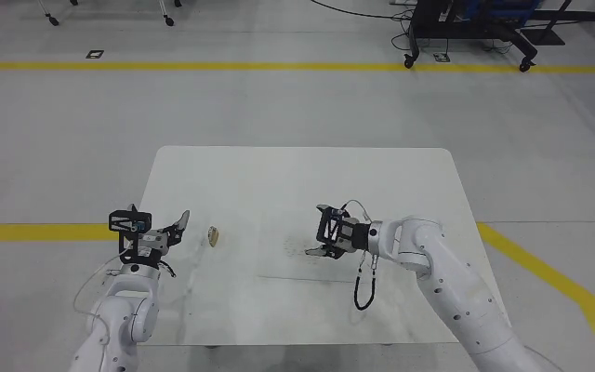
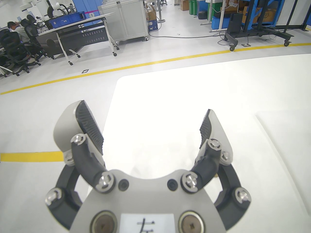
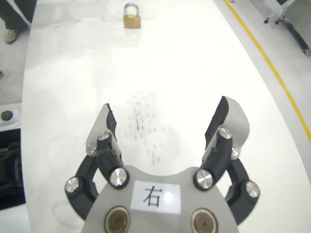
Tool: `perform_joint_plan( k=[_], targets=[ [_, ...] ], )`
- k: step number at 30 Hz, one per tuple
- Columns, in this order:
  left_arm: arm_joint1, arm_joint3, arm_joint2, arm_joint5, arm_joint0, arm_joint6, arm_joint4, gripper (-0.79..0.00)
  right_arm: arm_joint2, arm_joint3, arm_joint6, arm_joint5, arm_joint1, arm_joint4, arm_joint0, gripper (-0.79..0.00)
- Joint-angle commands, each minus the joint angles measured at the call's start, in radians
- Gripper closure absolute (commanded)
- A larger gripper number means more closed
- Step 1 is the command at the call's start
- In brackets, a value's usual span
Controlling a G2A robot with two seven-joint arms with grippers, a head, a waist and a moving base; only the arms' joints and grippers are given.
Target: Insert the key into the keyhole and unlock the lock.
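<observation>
Padlock (image 3: 132,19): a brass body with a silver shackle, seen closed, standing upright on the white bench (image 1: 372,177) toward its left side. The shackle is pointed up, so the keyhole end is judged to face down to the bench.
Left end effector (image 2: 145,111): spread wide, with nothing held. It is positioned at the bench's left edge, near the padlock.
Right end effector (image 3: 165,104): spread wide, with nothing held. It is positioned over mid-bench above a patch of dark scuff marks (image 3: 143,127), with bare bench between it and the padlock.
Key: held by neither arm. Whether it lies among the scuff marks cannot be told.
Step in hand: judged to be the opening one, with nothing yet grasped.
How it is done well: the padlock body should be gripped across its narrow sides by the nearer left end effector, with the shackle and keyhole end left uncovered. The key should be taken by its bow so that the blade is left free, and lined up with the keyway before it is pushed.
Risk: an upright, smooth lock may be slid across the bench if it is nudged before it is gripped.
</observation>
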Motion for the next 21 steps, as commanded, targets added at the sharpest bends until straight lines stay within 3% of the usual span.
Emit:
perform_joint_plan(
  k=[1,3,4,5,16,20,21],
  targets=[
    [0.000,0.000,0.000,0.000,0.000,0.000,0.000,-0.785,-0.029,0.028,0.063,-0.021,-0.001,0.002,0.020,-0.594],
    [0.000,0.000,0.000,0.000,0.000,0.000,0.000,-0.785,-0.056,0.050,0.140,0.032,-0.007,0.012,0.044,-0.526],
    [0.000,0.000,0.000,0.000,0.000,0.000,0.000,-0.785,-0.071,0.056,0.155,0.034,-0.011,0.038,0.055,-0.413],
    [0.000,0.000,0.000,0.000,0.000,0.000,0.000,-0.785,-0.081,0.069,0.172,0.036,-0.013,0.054,0.068,-0.388],
    [0.000,0.000,0.000,0.000,0.000,0.000,0.000,-0.785,-0.183,0.153,0.290,0.019,-0.029,0.142,0.159,-0.342],
    [0.000,0.000,0.000,0.000,0.000,0.000,0.000,-0.785,-0.205,0.173,0.305,0.017,-0.031,0.156,0.176,-0.182],
    [0.000,0.000,0.000,0.000,0.000,0.000,0.000,-0.785,-0.209,0.179,0.309,0.014,-0.031,0.159,0.179,-0.055]
  ],
)
